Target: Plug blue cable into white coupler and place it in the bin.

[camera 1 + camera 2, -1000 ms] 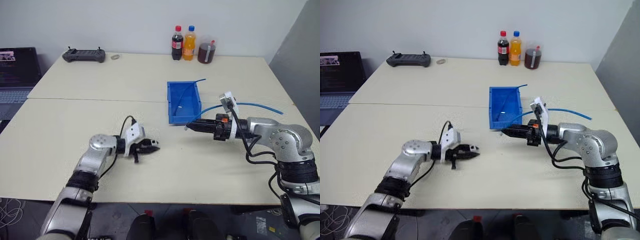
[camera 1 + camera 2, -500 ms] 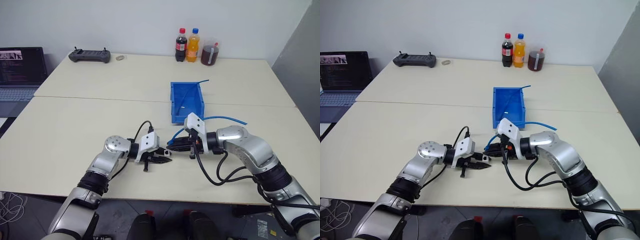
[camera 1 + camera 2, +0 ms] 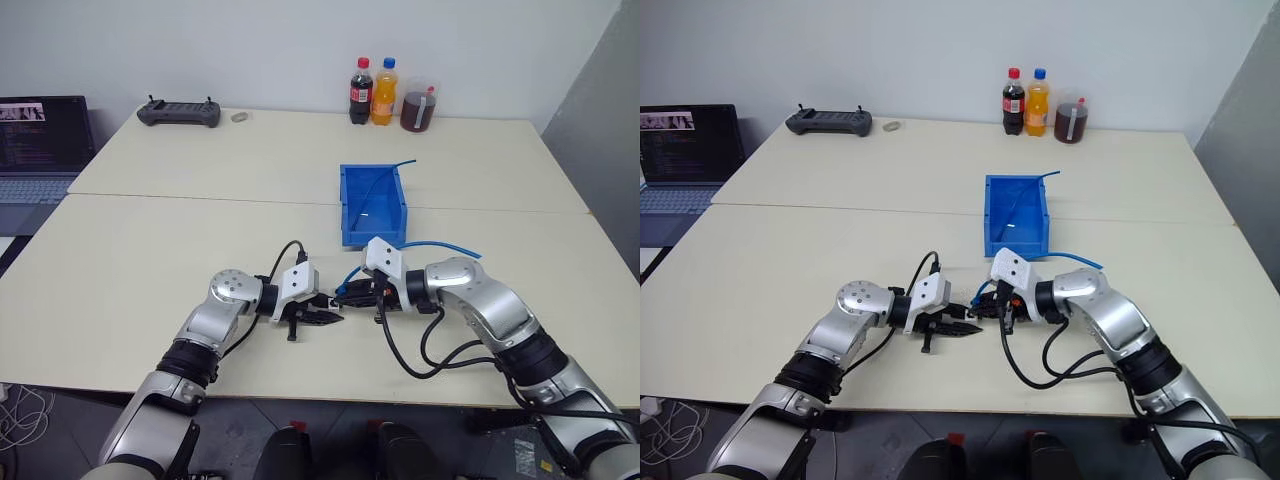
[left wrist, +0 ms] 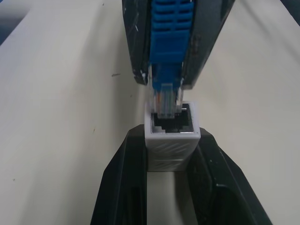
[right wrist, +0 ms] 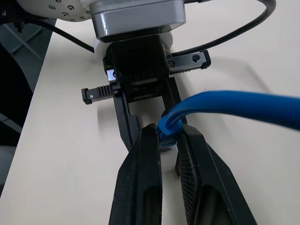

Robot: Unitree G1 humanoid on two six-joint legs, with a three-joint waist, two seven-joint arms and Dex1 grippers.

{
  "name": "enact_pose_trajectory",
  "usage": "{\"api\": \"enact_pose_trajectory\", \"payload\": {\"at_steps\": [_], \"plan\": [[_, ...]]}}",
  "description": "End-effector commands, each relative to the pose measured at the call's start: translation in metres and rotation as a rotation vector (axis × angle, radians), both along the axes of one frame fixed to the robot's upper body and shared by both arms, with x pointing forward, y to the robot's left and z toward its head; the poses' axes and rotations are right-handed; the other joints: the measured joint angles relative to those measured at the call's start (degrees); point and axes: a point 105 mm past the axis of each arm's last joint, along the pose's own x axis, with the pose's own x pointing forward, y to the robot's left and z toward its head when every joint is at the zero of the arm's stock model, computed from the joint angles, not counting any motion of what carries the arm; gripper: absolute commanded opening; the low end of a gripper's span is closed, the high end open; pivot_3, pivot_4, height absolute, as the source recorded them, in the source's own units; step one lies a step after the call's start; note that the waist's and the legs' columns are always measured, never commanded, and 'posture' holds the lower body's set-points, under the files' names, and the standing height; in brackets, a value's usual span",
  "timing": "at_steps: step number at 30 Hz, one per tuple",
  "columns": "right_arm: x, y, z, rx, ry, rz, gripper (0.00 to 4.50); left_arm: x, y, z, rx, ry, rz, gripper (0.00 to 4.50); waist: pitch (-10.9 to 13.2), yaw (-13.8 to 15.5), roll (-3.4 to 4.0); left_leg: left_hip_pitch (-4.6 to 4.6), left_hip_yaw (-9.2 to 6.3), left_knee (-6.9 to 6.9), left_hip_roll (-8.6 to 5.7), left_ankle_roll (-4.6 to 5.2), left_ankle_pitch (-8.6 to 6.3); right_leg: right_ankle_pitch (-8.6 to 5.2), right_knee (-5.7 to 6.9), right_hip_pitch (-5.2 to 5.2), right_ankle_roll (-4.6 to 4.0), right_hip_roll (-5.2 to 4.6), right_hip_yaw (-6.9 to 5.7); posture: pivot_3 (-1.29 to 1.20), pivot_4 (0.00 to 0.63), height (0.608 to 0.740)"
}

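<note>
— Left gripper (image 4: 171, 187) has the white coupler (image 4: 171, 136) clamped between its two black fingers, socket mouth facing away from the wrist. Right gripper (image 4: 168, 82) pinches the ribbed boot of the blue cable (image 4: 168, 42), with the clear plug poking out past its fingertips.

— And how does the plug sit against the socket?

— Tip to mouth. In the left wrist view the plug's end looks just inside the opening, but off to one side of it rather than centred, and not seated. Plug and socket run nearly along one line, each gripper pointing at the other, so my guess is the push must follow that line after a small sideways correction.

— Where is all this on the table?

— Just above the near table (image 3: 150, 260), in the middle, the grippers nose to nose. The bin (image 3: 352, 222) stands farther back, a little toward the right arm's side and nearer to that arm, with a second stretch of blue cable lying in it.

— What do the head views add?

— Layout only; there the coupler is just a small white block. The right wrist view shows the cable arching up out of the right gripper, yet hides the socket opening. Only the left wrist view shows the offset.
</note>
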Motion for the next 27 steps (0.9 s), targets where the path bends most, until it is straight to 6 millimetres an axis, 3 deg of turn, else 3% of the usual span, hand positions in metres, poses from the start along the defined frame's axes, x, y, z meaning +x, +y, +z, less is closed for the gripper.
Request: {"api": "enact_pose_trajectory", "payload": {"at_steps": [1,5,9,27], "plan": [[0.002,0.001,0.009,0.011,-0.020,0.013,0.22,-0.002,-0.002,0.004,-0.009,-0.011,-0.016,0.79,0.00,0.00,0.00,0.00,0.00,0.00,0.00,0.00,0.00,0.00,0.00,0.00,0.00,0.00,0.00,0.00,0.150,0.740],[0.000,0.002,0.007,0.001,-0.020,0.025,0.22,-0.003,-0.002,0.004,-0.009,-0.011,-0.012,0.79,0.00,-0.01,0.00,0.00,0.00,0.00,0.01,0.00,0.00,0.00,0.02,-0.01,0.00,0.00,0.00,0.00,0.150,0.740],[-0.003,-0.001,-0.009,-0.092,-0.053,0.069,0.22,-0.002,0.000,0.004,-0.006,-0.012,-0.007,0.79,0.00,-0.05,0.00,0.00,0.01,0.00,0.00,0.00,0.00,0.00,0.02,-0.01,0.00,0.00,0.01,0.00,0.150,0.740],[0.003,-0.001,-0.025,-0.189,0.012,0.103,0.22,-0.001,-0.004,0.006,-0.019,-0.028,0.004,0.79,-0.03,-0.11,0.00,0.12,0.05,0.02,0.00,0.00,0.00,0.00,0.19,0.00,-0.01,0.00,0.05,0.00,0.150,0.740]]}}
